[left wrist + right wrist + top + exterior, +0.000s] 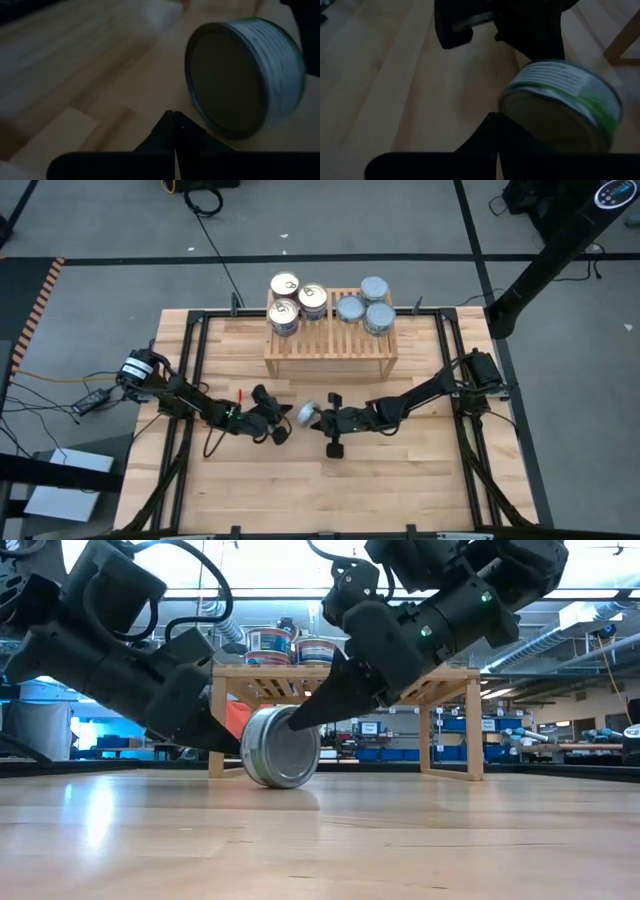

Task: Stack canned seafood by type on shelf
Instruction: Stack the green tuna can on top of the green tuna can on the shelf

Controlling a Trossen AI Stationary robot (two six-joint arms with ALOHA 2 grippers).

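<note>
Plank table with a workshop behind it, shelves and blue bins out past the far edge. Sitting near the back is the wooden shelf, and on its slatted top are three gold-topped tins on the left side and three silver-topped tins on the right. One loose tin is tipped up on its edge on the table just in front of the shelf, between the two arms. Left gripper is low beside it, fingers pressed together, holding nothing. Right gripper has its fingers together too, tips touching the tin's rim rather than clamped around it.
</note>
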